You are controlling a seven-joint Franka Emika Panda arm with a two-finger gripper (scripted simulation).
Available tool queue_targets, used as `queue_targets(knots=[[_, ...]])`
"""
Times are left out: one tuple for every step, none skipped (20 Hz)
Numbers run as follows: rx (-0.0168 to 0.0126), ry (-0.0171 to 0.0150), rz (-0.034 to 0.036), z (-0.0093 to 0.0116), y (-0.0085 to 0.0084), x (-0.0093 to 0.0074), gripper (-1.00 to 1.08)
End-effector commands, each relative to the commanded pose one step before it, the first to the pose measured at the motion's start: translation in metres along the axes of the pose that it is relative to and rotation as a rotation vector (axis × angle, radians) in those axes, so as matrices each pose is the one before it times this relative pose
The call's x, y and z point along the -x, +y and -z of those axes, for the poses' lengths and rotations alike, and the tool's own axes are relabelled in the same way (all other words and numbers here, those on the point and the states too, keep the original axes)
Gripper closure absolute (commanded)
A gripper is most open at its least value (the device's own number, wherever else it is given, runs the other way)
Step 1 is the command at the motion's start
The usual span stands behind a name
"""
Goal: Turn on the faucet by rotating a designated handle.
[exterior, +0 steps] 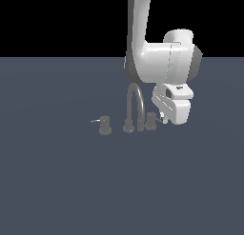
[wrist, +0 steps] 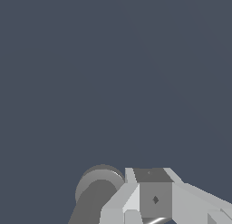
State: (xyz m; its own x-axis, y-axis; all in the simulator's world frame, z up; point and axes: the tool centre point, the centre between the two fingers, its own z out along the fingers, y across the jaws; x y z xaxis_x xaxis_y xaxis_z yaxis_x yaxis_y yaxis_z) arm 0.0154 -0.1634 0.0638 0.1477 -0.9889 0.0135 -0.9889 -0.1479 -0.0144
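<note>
Your faucet (exterior: pixel 135 108) is a small dull-grey set on the dark floor (exterior: pixel 57 181): a tall arched spout between two stubby knobs. The handle (exterior: pixel 151 120) is the knob at the exterior view's right, just beside the claw (exterior: pixel 163 119); its short lever sticks out toward the claw. You cannot tell how wide the claw stands. The wrist view cuts off the fingers (wrist: pixel 154 198) and a grey knob (wrist: pixel 97 189).

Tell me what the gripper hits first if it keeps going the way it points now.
Most likely the handle on the exterior view's right: the gripper points down beside that knob, close against it. Past it lies only the floor. Depth is unclear, so contact cannot be confirmed.
</note>
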Motion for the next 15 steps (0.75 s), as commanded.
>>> queue_targets(knots=[[0.00914,-0.01085,0.01778,-0.00046,0.00508,0.0204,1.08],[0.00128,-0.00069,-0.00014,0.00002,0.00239,0.00297,1.08],[0.00121,-0.00065,-0.00013,0.00008,0.0024,0.003,1.08],[0.00128,-0.00069,-0.00014,0.00004,0.00241,0.00302,1.08],[0.0,0.0,0.0,0.0,0.0,0.0,1.08],[-0.00612,0.01088,-0.02126,0.0006,0.00032,-0.01782,1.08],[0.00091,-0.00137,0.00252,-0.00003,-0.00108,0.00692,1.08],[0.00091,-0.00137,0.00252,-0.00002,-0.00109,0.00696,1.08],[0.00093,-0.00141,0.00259,-0.00004,-0.00111,0.00703,1.08],[0.00091,-0.0014,0.00255,-0.00002,-0.00112,0.00705,1.08],[0.00094,-0.00145,0.00265,-0.00004,-0.00115,0.00714,1.08],[0.00092,-0.00142,0.00258,-0.00002,-0.00115,0.00715,1.08],[0.00093,-0.00147,0.00264,-0.00003,-0.00119,0.00722,1.08],[0.0009,-0.00144,0.00258,0.0,-0.00121,0.00723,1.08],[0.0,0.0,0.0,0.0,0.0,0.0,1.08]])
